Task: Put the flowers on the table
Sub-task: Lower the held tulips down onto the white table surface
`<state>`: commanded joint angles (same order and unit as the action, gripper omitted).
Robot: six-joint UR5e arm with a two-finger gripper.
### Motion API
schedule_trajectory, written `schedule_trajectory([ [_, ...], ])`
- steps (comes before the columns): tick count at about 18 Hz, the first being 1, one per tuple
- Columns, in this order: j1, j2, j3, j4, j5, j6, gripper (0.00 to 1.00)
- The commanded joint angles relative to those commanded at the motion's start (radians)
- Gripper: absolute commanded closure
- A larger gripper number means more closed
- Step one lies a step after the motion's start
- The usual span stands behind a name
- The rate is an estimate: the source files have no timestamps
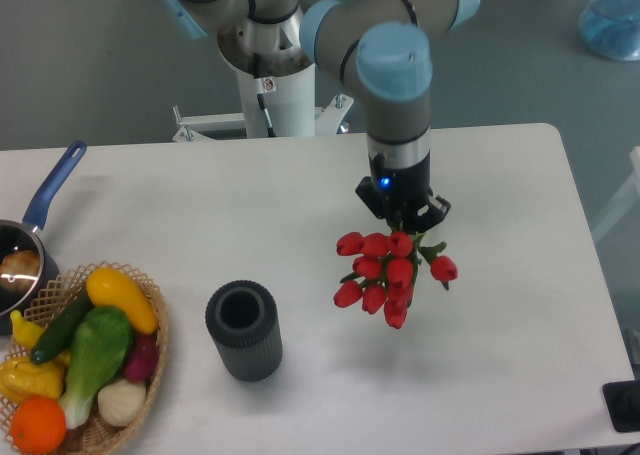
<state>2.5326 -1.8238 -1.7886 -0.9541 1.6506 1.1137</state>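
**Red tulips held over the white tabletop**

Red blooms hang directly below the gripper (403, 213), whose jaws are drawn in narrow and appear clamped on the stems of the flowers (385, 271), though the blooms hide the stems at the contact itself. The bouquet points downward and toward the camera, so a grip on the stem end makes sense: it lets the heads come down without being crushed. The lowest blooms do not touch the table (480, 355); they are still well above it. The bouquet sits over bare tabletop, right of the dark cylinder (243, 330) and well apart from the wicker basket (150, 350) of vegetables and the blue-handled pan (45, 200) at the left edge.
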Motion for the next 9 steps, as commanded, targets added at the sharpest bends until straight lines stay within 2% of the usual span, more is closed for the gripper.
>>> schedule_trajectory([
  [9,-0.011,-0.101,-0.006,0.011,-0.011,-0.005,0.81],
])
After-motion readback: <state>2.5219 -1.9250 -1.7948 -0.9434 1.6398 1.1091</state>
